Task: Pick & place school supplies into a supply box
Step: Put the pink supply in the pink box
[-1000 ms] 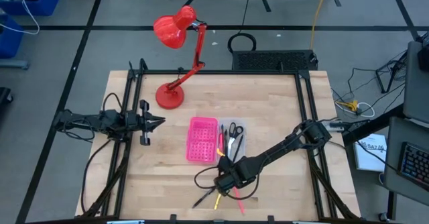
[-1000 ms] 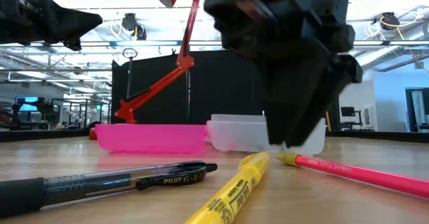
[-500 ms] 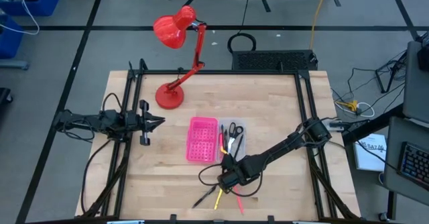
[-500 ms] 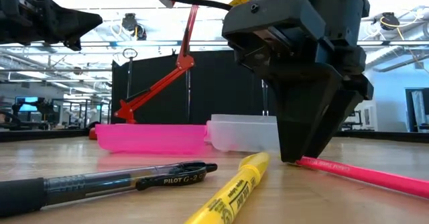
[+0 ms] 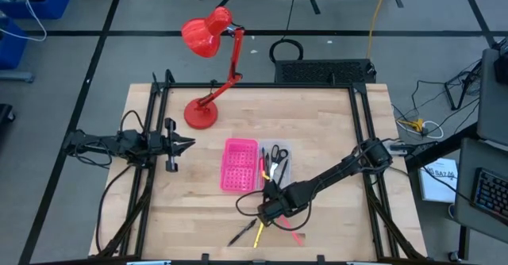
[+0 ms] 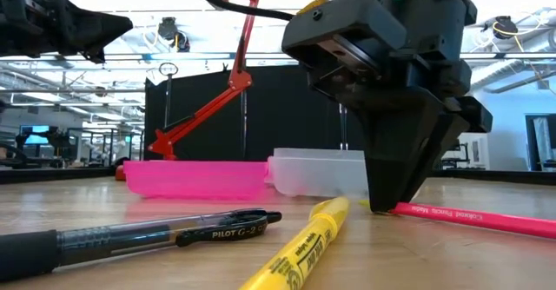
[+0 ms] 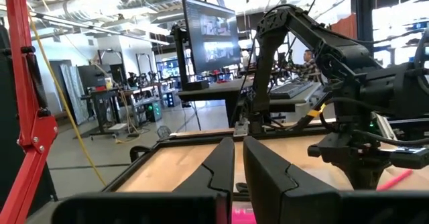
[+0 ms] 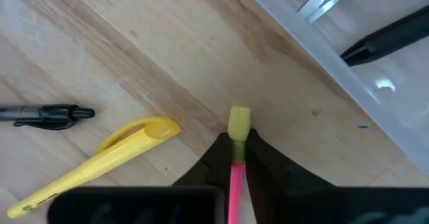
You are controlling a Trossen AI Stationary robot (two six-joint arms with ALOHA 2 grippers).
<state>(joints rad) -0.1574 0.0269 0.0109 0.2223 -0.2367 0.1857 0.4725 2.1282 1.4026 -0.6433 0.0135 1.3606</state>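
While the black pen and yellow pen lie loose near the supply box, the right claw is pinched on the pink pencil, tips down at the surface. Scissors already sit in the box, several supplies remain. Left claw idles nearly closed and empty, well apart beyond the box.
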